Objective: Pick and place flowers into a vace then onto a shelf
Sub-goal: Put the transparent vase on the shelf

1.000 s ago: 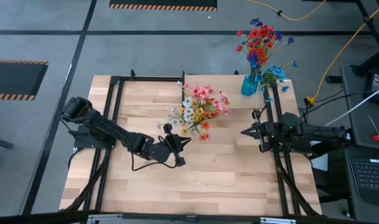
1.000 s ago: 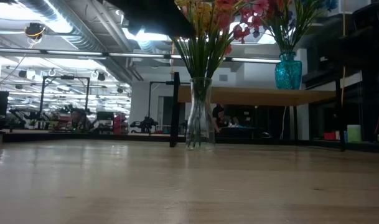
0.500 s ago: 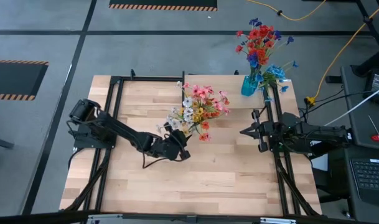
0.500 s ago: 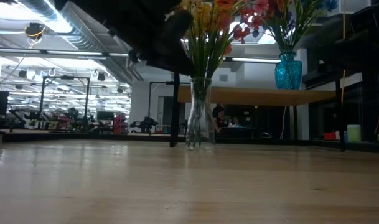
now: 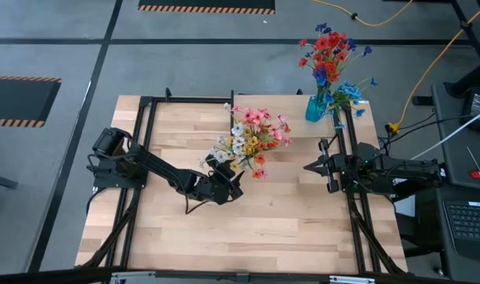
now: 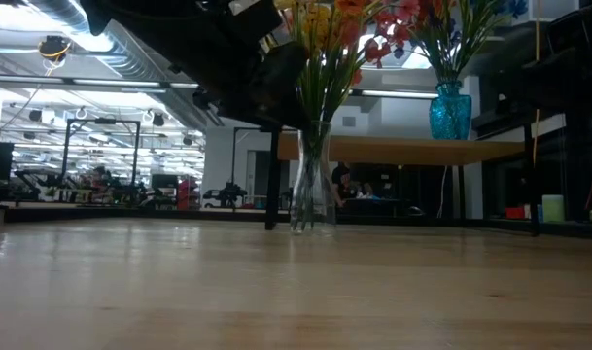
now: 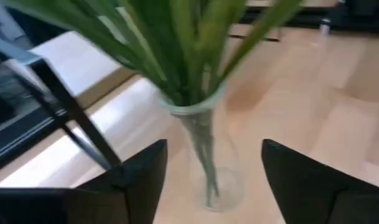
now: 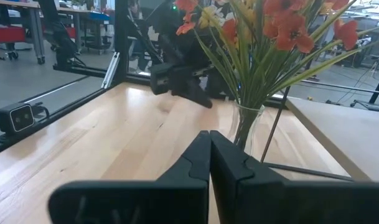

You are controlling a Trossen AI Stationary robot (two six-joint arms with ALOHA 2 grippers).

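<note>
Clear glass is what the left gripper (image 5: 226, 180) has to close on, so from above I'd want it squared to the vase under the mixed flowers (image 5: 251, 140), near the middle of the table (image 5: 287, 229) and nearer its far edge, and taken low on the neck so the top-heavy bunch can't tip. The right gripper (image 5: 310, 167) waits near the right edge. A blue vase (image 5: 316, 108) with red and blue blooms (image 5: 328, 51) already stands at the far right corner.

At table height, the clear vase (image 6: 311, 177) stands upright on the tabletop, stems bunched inside; the blue one (image 6: 450, 110) sits on the raised shelf (image 6: 393, 149).

From the left wrist, the fingers (image 7: 142, 177) are spread wide either side of the vase (image 7: 205, 149), not touching it.

From the right wrist, its fingers (image 8: 209, 168) are pressed together, holding nothing.
</note>
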